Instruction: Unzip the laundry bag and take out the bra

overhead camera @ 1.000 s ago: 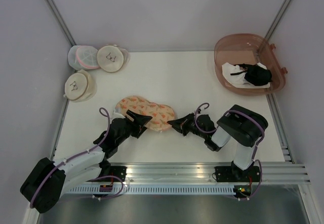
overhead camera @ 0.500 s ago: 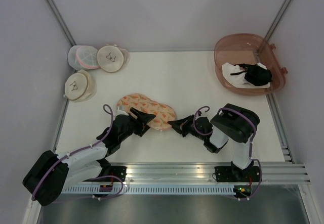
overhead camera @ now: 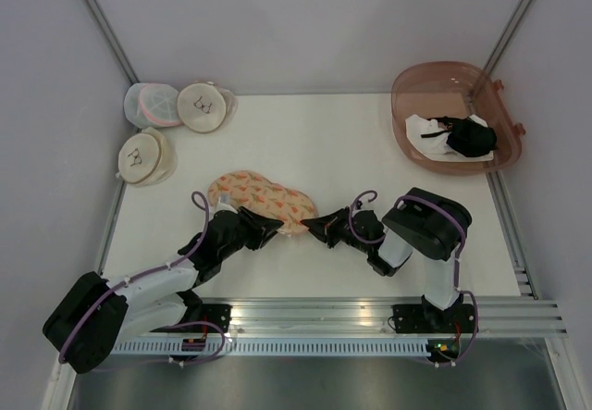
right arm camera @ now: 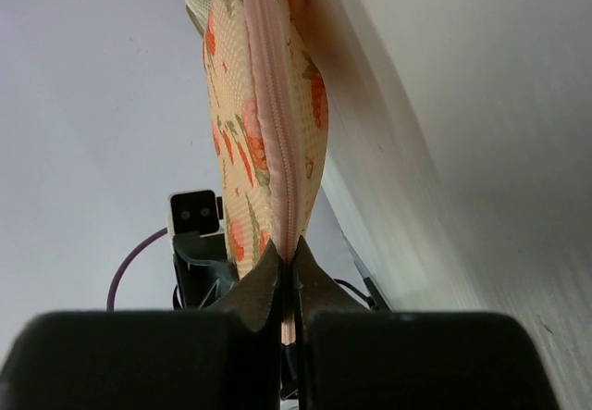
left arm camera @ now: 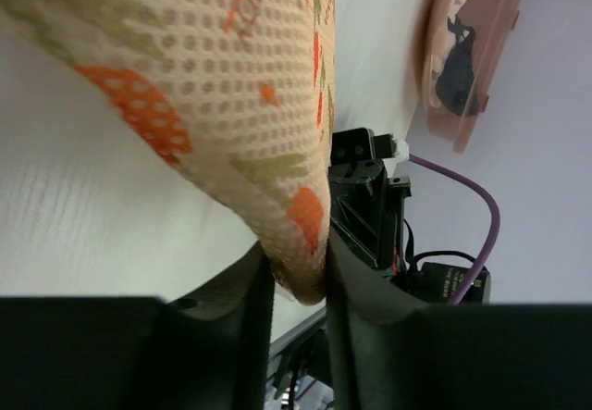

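The laundry bag (overhead camera: 252, 192), a peach pouch with orange carrot prints, lies on the white table between my two arms. My left gripper (overhead camera: 272, 226) is shut on the bag's near edge; in the left wrist view the mesh fabric (left arm camera: 213, 77) is squeezed between the two fingers (left arm camera: 298, 285). My right gripper (overhead camera: 314, 227) is shut on the bag's right end, and in the right wrist view its tips (right arm camera: 289, 269) pinch the pink zipper strip (right arm camera: 276, 123) that runs along the bag (right arm camera: 233, 105). The zipper looks closed along the length that shows. The bra is hidden.
Two round cream pouches (overhead camera: 204, 106) (overhead camera: 146, 157) and a pale mesh pouch with pink trim (overhead camera: 150, 103) sit at the back left. A brownish translucent tub (overhead camera: 435, 84) at the back right holds a white cloth (overhead camera: 427, 133) and a black garment (overhead camera: 471, 137).
My left gripper has closed from wide open onto the bag's near edge. The bag has shifted slightly to the left, and the right gripper has moved left with it.
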Controlling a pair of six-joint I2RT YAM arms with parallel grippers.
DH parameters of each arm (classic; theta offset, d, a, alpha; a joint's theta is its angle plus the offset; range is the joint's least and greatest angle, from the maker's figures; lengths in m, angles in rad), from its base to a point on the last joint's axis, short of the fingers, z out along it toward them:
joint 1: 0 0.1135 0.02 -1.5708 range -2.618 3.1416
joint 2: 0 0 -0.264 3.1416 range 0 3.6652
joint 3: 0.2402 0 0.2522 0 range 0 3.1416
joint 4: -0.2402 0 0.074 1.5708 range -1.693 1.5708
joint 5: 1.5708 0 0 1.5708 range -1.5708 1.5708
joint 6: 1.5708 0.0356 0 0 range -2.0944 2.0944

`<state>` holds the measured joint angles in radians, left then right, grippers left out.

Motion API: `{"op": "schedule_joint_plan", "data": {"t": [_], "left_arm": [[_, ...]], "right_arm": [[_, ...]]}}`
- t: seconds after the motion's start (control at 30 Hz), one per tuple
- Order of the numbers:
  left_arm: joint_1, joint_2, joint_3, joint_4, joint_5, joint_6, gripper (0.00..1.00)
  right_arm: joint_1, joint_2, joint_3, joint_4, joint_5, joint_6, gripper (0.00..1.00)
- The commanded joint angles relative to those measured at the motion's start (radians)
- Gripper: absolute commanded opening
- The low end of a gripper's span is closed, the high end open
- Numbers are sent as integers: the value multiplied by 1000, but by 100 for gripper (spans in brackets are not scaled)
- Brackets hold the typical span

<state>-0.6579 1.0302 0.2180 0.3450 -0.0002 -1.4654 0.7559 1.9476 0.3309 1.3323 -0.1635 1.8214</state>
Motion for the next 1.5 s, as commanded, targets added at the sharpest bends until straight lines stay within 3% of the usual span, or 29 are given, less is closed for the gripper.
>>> {"op": "schedule_joint_plan", "data": {"t": [0.0,0.17,0.2,0.3,0.37,0.4,0.6,0.67,0.7,0.77,0.8,0.83,0.93,1.1,1.13,1.17,1.3,1.47], "left_arm": [[-6,-2,26,60,-35,19,28],[-5,-21,41,35,-66,42,11],[-5,-24,43,31,-70,45,4],[-5,-32,60,0,-92,59,2],[-5,-36,70,-17,-112,66,2],[-5,-39,75,-23,-119,73,2],[1,-32,152,-147,-156,89,2],[15,-21,170,-166,-133,67,2],[23,-9,176,-166,-118,66,2],[44,5,199,-166,-58,69,2],[50,23,219,-166,-38,74,2],[63,31,227,-164,-18,73,2],[92,74,247,-130,86,59,2],[129,122,261,-68,183,19,2],[141,125,262,-49,201,14,2],[148,128,264,-43,209,11,2],[191,143,271,-11,252,-22,2],[215,183,291,21,270,-52,2]], "right_arm": [[14,-16,5,426,-54,1,0],[13,-29,2,426,-88,-37,0],[13,-32,3,426,-94,-46,10],[14,-48,5,410,-131,-103,65],[13,-84,-12,364,-149,-137,83],[13,-98,-19,346,-153,-158,98],[8,-280,-26,132,-230,-405,98],[11,-393,26,-95,-257,-618,98],[13,-445,57,-378,-231,-733,98],[66,-623,202,-773,-45,-1159,98],[119,-698,247,-1035,134,-1279,98],[228,-716,275,-1097,365,-1366,98],[257,-748,275,-1136,537,-1505,98],[255,-737,247,-1096,585,-1504,98],[253,-734,244,-1088,584,-1499,94],[253,-733,234,-1078,582,-1493,83],[253,-734,217,-1026,556,-1478,59],[257,-734,221,-1004,495,-1444,56]]}}
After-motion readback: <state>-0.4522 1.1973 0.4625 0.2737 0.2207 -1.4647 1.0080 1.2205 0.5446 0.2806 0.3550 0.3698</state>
